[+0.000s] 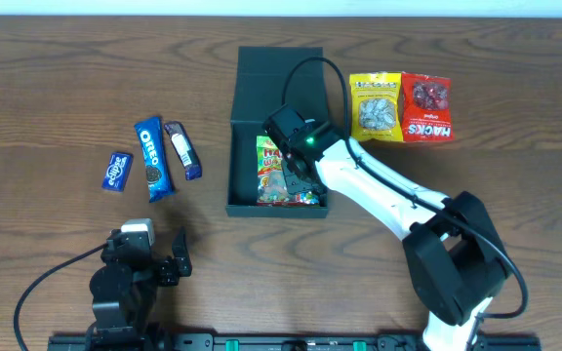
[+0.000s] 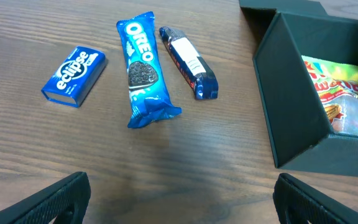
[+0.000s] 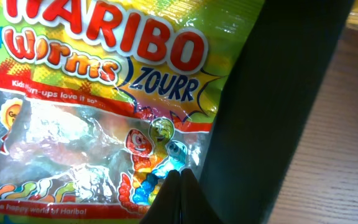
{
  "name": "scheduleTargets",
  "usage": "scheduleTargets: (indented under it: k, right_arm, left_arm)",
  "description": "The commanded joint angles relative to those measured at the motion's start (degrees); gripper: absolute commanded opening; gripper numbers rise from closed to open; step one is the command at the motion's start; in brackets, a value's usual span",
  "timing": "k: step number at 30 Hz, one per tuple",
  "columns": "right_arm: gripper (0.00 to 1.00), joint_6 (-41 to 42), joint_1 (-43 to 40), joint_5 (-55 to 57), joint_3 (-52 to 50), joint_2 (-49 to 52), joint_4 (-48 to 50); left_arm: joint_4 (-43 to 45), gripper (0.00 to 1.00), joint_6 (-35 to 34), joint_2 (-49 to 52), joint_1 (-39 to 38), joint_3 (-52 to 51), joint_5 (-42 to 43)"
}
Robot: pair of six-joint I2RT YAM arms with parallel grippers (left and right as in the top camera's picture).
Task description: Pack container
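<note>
Container [image 1: 277, 209] sits mid-table, its lid folded back toward 12 o'clock so the mouth is free. Haribo Worms bag [image 1: 281, 174] lies flat inside. Right gripper [image 3: 179, 182] hangs over the bag by the 3 o'clock wall, fingertips pinched together on nothing. Left gripper [image 2: 180, 200] rests at 7 o'clock, jaws spread, facing the Oreo packet [image 2: 143, 71], likely the next pick.

Overhead view: the white right arm [image 1: 379, 185] covers part of the yellow-green plastic Haribo worms packet [image 1: 273, 180]. Right wrist view: 3 edges crop that packet; the right gripper [image 3: 178, 186] shows only its tips. Left wrist view: the right edge crops the dark teal-green rigid rectangular container [image 2: 291, 112]; the bottom edge crops the left gripper [image 2: 180, 182] at its 2 fingers [image 2: 48, 199].
</note>
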Motion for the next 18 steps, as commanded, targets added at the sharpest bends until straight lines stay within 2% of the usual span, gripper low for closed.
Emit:
scheduleTargets:
  k: [1,5,6,7,9,11,12,13,15,16,18]
  right_arm:
    - [0.01,-0.8,0.3,0.2,4.8,-1.3,-1.4]
    - [0.01,-0.8,-0.3,0.2,12.1,-2.3,-5.5]
    - [0.04,-0.8,-0.6,0.2,13.5,-2.8,-6.3]
    - [0.2,-0.8,-1.0,0.2,14.6,-3.3,-6.6]
    - [0.38,-0.8,-1.6,0.1,15.7,-4.7,-6.8]
    - [0.59,-0.9,-1.9,0.1,15.9,-6.3,-6.7]
    - [0.74,-0.9,-2.1,0.1,15.9,-7.1,-6.7]
    - [0.83,-0.9,-2.3,0.2,15.9,-7.7,-6.7]
    - [0.96,-3.8,-2.5,0.2,15.9,-9.4,-6.6]
    - [0.99,-4.8,-2.5,0.2,15.9,-9.7,-6.6]
    - [0.99,-5.8,-2.5,0.2,15.9,-10.0,-6.6]
  left_arm:
    - [0.2,0.95,-0.4,-0.4,-0.2,-0.6,0.9]
    - [0.2,0.95,-0.4,-0.4,-0.2,-0.6,0.9]
    - [0.2,0.95,-0.4,-0.4,-0.2,-0.6,0.9]
    - [0.2,0.95,-0.4,-0.4,-0.2,-0.6,0.9]
    - [0.2,0.95,-0.4,-0.4,-0.2,-0.6,0.9]
    - [0.2,0.95,-0.4,-0.4,-0.2,-0.6,0.9]
    - [0.2,0.95,-0.4,-0.4,-0.2,-0.6,0.9]
    - [0.2,0.95,-0.4,-0.4,-0.2,-0.6,0.9]
    - [0.2,0.95,-0.4,-0.4,-0.2,-0.6,0.9]
    - [0.2,0.95,-0.4,-0.4,-0.2,-0.6,0.9]
    - [0.2,0.95,-0.4,-0.4,-0.2,-0.6,0.8]
